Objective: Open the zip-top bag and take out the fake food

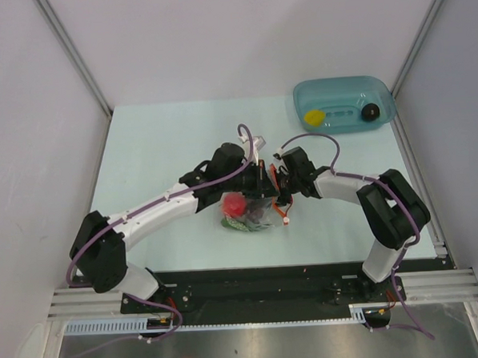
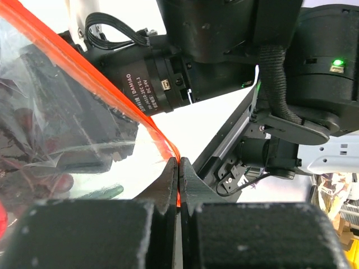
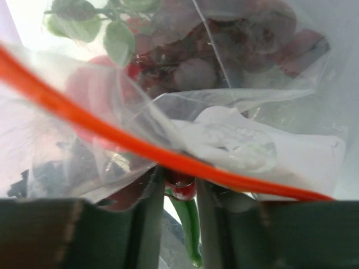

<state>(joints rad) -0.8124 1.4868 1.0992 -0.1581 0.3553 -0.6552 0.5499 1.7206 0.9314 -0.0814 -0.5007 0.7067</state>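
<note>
Two arms are meeting over mid-desk [image 1: 165, 143], sharing the zip-top bag [image 1: 253, 214], fake food [image 1: 234, 203] inside. Left fingers [image 2: 165, 185] are clamping together on the orange zipper strip [image 2: 84, 73], likely anchoring it; right fingers [image 3: 143, 224] are closing around a red-and-green pepper at the bag's mouth, probably for taking it out. Motor [image 2: 151, 78] is reading DAMIAO.

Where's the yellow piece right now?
Top view: the yellow piece lies in the teal tray, far right table corner, left of the dark round piece.

Bright even light, wrist close-ups seemingly blurred
</note>
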